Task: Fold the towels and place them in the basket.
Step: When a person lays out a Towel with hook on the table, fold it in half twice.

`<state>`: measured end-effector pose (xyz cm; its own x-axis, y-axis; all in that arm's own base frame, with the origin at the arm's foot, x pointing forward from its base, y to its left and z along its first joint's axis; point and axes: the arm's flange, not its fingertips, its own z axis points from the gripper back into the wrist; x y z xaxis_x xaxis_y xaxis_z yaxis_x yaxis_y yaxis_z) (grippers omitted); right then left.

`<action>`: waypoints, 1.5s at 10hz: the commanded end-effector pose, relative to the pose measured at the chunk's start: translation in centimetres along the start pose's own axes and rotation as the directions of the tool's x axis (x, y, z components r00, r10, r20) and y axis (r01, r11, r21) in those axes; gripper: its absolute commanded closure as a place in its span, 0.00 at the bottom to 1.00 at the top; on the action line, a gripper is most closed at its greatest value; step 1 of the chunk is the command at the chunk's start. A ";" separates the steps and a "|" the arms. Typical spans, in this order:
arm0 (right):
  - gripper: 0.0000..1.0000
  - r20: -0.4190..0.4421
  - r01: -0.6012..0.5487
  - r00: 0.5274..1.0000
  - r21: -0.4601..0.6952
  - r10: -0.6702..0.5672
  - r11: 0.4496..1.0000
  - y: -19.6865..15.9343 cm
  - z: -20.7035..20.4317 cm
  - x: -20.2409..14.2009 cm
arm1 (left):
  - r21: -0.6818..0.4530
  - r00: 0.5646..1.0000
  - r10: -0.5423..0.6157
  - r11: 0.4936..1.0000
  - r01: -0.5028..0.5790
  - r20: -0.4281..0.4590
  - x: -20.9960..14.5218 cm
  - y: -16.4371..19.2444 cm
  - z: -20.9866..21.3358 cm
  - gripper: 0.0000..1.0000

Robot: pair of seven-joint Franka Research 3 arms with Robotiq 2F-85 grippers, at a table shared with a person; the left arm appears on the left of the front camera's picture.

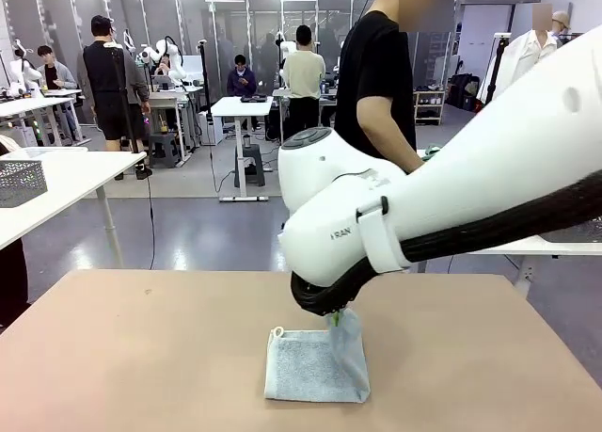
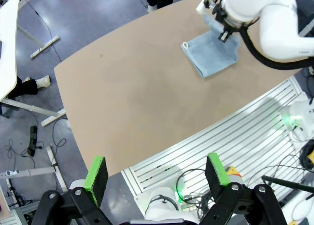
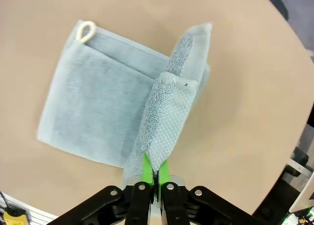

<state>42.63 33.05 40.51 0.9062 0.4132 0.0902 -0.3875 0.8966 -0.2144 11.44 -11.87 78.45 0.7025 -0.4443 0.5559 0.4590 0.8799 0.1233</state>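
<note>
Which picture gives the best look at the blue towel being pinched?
The right wrist view: the towel lies close up, one edge lifted and pinched in the right hand. The front view shows it partly behind the arm; the left wrist view shows it small and far off.

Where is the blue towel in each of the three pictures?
Front view: the pale blue-grey towel lies low in the middle, on the table, under the right gripper.
Left wrist view: the towel lies far off, top right.
Right wrist view: the towel spreads across the left and middle.
Shared landmark: the cream loop at one towel corner.
</note>
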 end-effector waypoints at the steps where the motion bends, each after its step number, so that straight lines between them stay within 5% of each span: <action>1: 1.00 -0.037 0.047 0.998 0.035 -0.045 0.998 2.0 -0.4 1.4 | 0.001 1.000 -0.013 1.000 0.013 0.014 -0.4 -0.5 0.7 0.00; 6: 1.00 -0.093 0.071 0.993 0.046 -0.066 0.996 5.5 -2.7 3.3 | 0.001 1.000 -0.013 1.000 0.013 0.014 -0.4 -0.5 0.7 0.00; 7: 0.86 -0.109 0.076 0.992 0.049 -0.070 0.996 5.9 -3.2 3.3 | 0.001 1.000 -0.013 1.000 0.013 0.014 -0.4 -0.5 0.7 0.00; 11: 0.00 -0.098 0.083 0.992 0.083 -0.074 0.993 6.1 -3.0 3.5 | 0.001 1.000 -0.013 1.000 0.013 0.014 -0.4 -0.5 0.7 0.00; 14: 0.05 -0.094 0.093 0.992 0.085 -0.085 0.992 5.6 -3.1 3.3 | 0.001 1.000 -0.013 1.000 0.013 0.014 -0.4 -0.5 0.7 0.00; 15: 0.00 -0.093 0.094 0.992 0.089 -0.086 0.992 5.5 -3.1 3.3 | 0.001 1.000 -0.013 1.000 0.013 0.014 -0.4 -0.5 0.7 0.00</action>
<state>44.47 39.05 36.59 0.9372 0.3487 0.0081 -0.3448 0.9297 -0.1298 11.44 -11.87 78.45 0.7025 -0.4444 0.5559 0.4590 0.8799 0.1233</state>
